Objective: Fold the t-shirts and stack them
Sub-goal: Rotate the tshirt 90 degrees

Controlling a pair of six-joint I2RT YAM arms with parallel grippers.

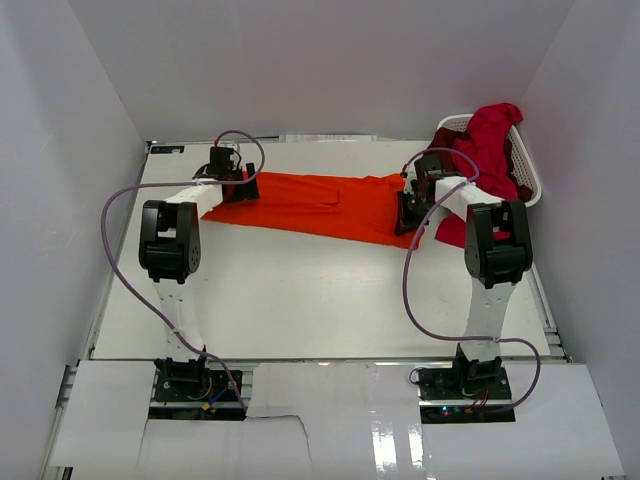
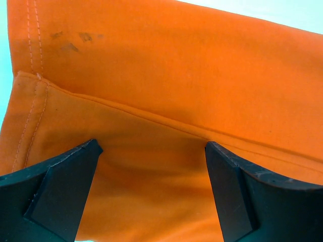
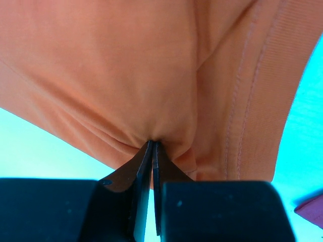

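Lying left-to-right across table (image 1: 300, 300): orange t-shirt (image 1: 320, 205) | right pincer (image 3: 152, 144) pinching its cloth | left pincer (image 2: 152, 148) spread wide

On table (image 1: 300, 300), far half: spread shirt (image 1: 320, 205) lying lengthwise left to right. Far right corner: basket (image 1: 530, 175), just beside its right end; heaped shirts (image 1: 490, 135) in it, spilling over the near rim.

Head count on the one table (image 1: 300, 300)
One orange t-shirt (image 1: 320, 205); one white basket (image 1: 531, 180); one heap of red t-shirts (image 1: 492, 135) in it, their number not tellable; two arms, the left arm (image 1: 170, 245) and the right arm (image 1: 497, 245).
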